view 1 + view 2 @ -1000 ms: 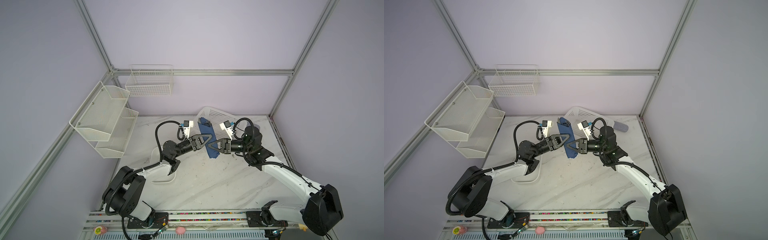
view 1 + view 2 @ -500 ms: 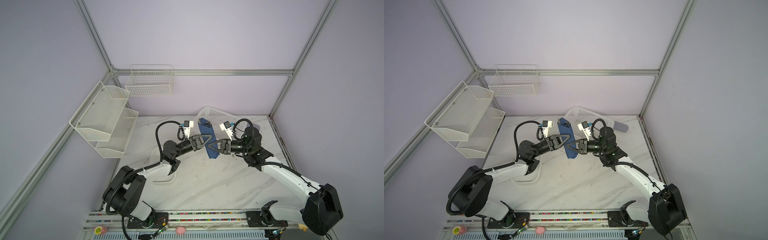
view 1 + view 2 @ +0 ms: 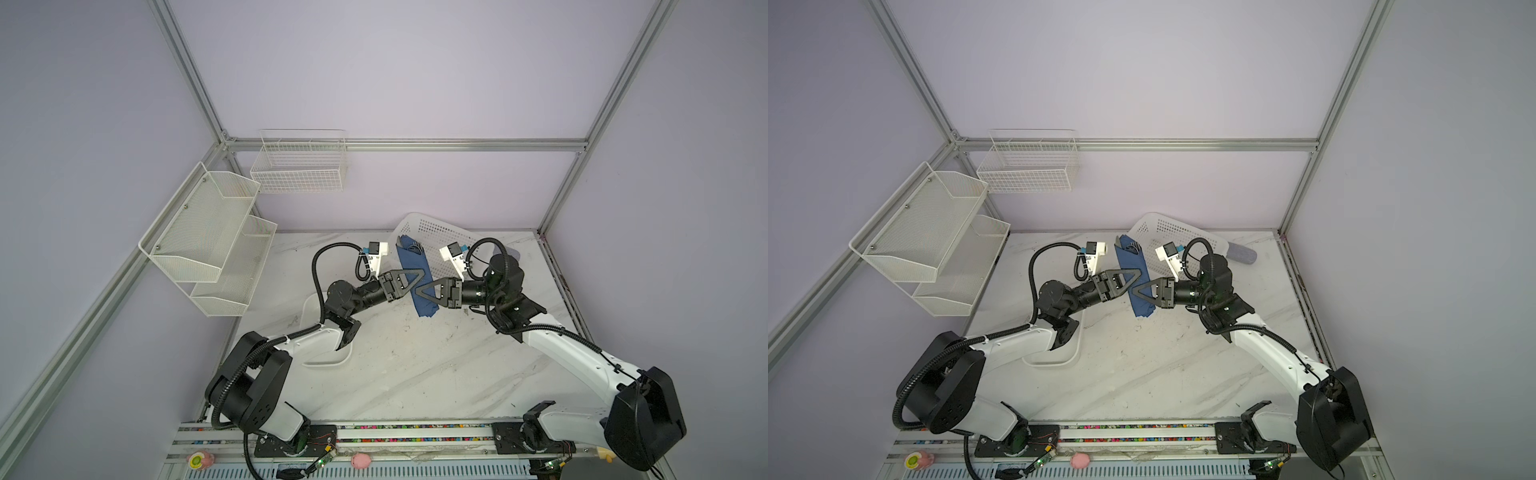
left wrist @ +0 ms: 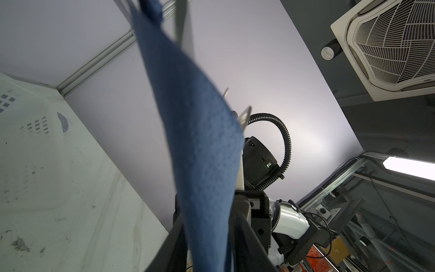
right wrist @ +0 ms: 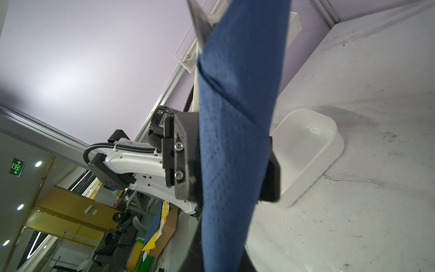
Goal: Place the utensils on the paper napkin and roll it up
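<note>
The navy-blue paper napkin (image 3: 415,261) is already wound into a narrow roll around the slim silver metal utensils (image 3: 1131,247). Their tips, with the silver knife blade (image 5: 200,23), stick out past the end farthest from both hands. The roll is held between the 2 grippers, which meet it nose to nose from opposite sides. The right gripper (image 3: 420,291) is pressed together on the roll's lower half. The left gripper (image 3: 419,273) sits just beside it, toward the utensil tips, its jaws against both flanks of the paper, pinching it, as the right wrist view shows. Whether the roll's end below the right gripper touches the white marbled tabletop (image 3: 415,374) I cannot tell.

The step in hand looks like securing the finished roll. To do it well, I would:
- keep 1 hand clamped at all times;
- squeeze where metal backs the paper, so the thin sheet does not crumple;
- tilt the open end upward, so nothing slides out;
- move both wrists together, since opposed pulls would tear or unwind it.
</note>
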Tool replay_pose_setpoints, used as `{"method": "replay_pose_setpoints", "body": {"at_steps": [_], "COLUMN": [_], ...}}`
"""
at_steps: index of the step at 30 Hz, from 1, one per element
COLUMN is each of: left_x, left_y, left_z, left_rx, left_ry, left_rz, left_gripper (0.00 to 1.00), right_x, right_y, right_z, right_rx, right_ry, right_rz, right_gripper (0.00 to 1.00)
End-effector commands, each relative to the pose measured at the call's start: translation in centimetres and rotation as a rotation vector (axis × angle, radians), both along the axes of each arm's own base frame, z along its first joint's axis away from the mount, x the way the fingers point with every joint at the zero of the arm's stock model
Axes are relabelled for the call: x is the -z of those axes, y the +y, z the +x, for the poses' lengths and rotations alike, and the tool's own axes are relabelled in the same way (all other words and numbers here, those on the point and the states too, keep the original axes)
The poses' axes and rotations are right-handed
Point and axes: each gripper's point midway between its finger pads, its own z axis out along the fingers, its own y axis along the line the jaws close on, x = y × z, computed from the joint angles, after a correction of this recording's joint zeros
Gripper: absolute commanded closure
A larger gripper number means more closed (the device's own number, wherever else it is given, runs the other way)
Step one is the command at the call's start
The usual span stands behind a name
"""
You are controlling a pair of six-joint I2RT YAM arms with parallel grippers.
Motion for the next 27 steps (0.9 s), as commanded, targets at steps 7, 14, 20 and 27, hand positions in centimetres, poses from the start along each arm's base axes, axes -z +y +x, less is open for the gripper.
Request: {"method": "replay_pose_setpoints", "body": {"at_steps": [7,14,20,27], "left_x": [-2.5,-2.8,-3.8,-2.8], "left_y": [0.6,0.8,1.0,0.9], "left_z": [-0.1,-0.2,-0.7,-0.4], "left_rx": [-0.024,-0.031,-0.029,-0.047], "left_ry": [-0.072,-0.074,-0.11,-0.091], "left_rz": [-0.049,-0.057,-0.08,-0.037], "left_gripper": [0.89,0.92,0.92,0.92], "right_x": [-1.1,-0.8,-1.4,-3.0], "right_y": [-0.2,-1.3,-2.5,-6.3], "right_z": [-0.1,0.7,1.7,3.9], "right_rx": [-0.007,0.049,0.097,0.242], "right_ry": [-0.059,-0.05,-0.074,-0.113], "right_rz": [0.012,-0.027,-0.048,-0.055], "right_gripper": [0.82,0.75,0.61,0.58]}}
